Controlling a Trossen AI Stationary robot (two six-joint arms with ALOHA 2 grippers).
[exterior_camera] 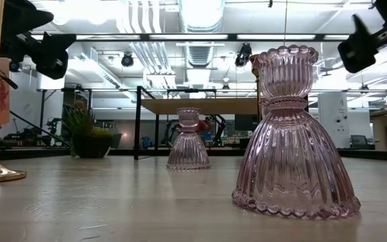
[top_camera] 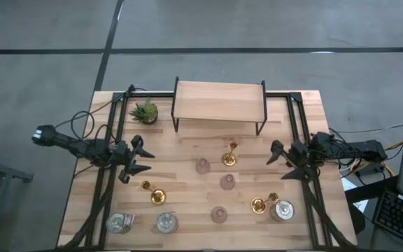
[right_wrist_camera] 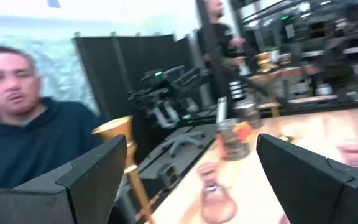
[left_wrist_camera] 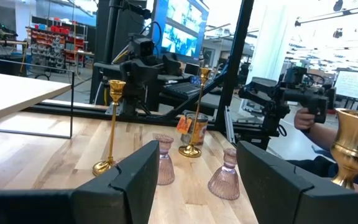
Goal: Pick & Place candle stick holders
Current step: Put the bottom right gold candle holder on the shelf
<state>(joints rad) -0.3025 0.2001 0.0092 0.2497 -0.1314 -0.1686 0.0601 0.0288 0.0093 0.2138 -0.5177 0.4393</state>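
Note:
The candle stick holders stand on their bases on the wooden table [top_camera: 187, 203]. There are three gold ones [top_camera: 229, 155] [top_camera: 154, 194] [top_camera: 261, 204], three pink glass ones [top_camera: 202, 166] [top_camera: 227, 183] [top_camera: 219, 214] and three silvery cups [top_camera: 119, 222] [top_camera: 166, 222] [top_camera: 283, 211]. My left gripper [top_camera: 147, 162] hovers open at the table's left side and points toward the middle. My right gripper [top_camera: 275, 168] hovers open at the right side, facing it. Both are above the table, with nothing between their fingers [left_wrist_camera: 135, 180] [right_wrist_camera: 92, 174]. In the low view a pink holder [exterior_camera: 291, 134] stands close by.
A low wooden shelf on a black frame [top_camera: 219, 103] stands at the far middle, with a small spiky potted plant [top_camera: 144, 112] to its left. Black rails [top_camera: 110, 140] run along both table sides. A person [right_wrist_camera: 23, 124] sits beyond the table.

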